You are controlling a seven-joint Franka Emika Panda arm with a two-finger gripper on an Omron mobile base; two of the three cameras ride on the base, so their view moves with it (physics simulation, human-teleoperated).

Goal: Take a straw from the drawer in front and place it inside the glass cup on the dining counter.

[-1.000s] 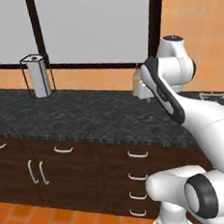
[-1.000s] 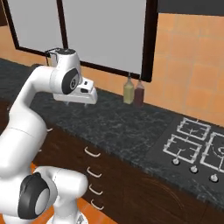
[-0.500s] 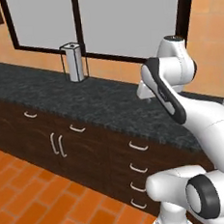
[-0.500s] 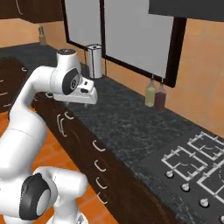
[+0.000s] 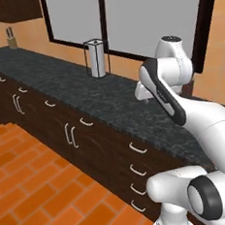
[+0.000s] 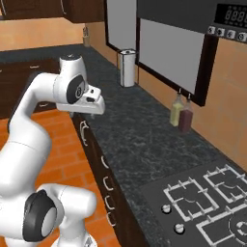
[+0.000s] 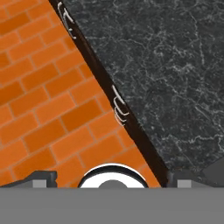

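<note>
My gripper hangs over the front edge of the black speckled kitchen counter, open and empty. In the hand view its fingertips stand far apart above the counter edge and brick floor. Under the counter run dark-brown drawer fronts with curved silver handles, all shut; I cannot tell which is the task's drawer. The straw is hidden. The glass cup and the dining counter are out of view.
A paper towel roll in a black wire holder stands at the counter's back by the window. Two bottles stand against the wall, a hob lies to the right, and a knife block sits far off. Orange brick floor spreads left.
The whole picture has shifted: the base has turned, so the counter now runs off at a slant. The arm keeps its pose and the gripper stays open.
</note>
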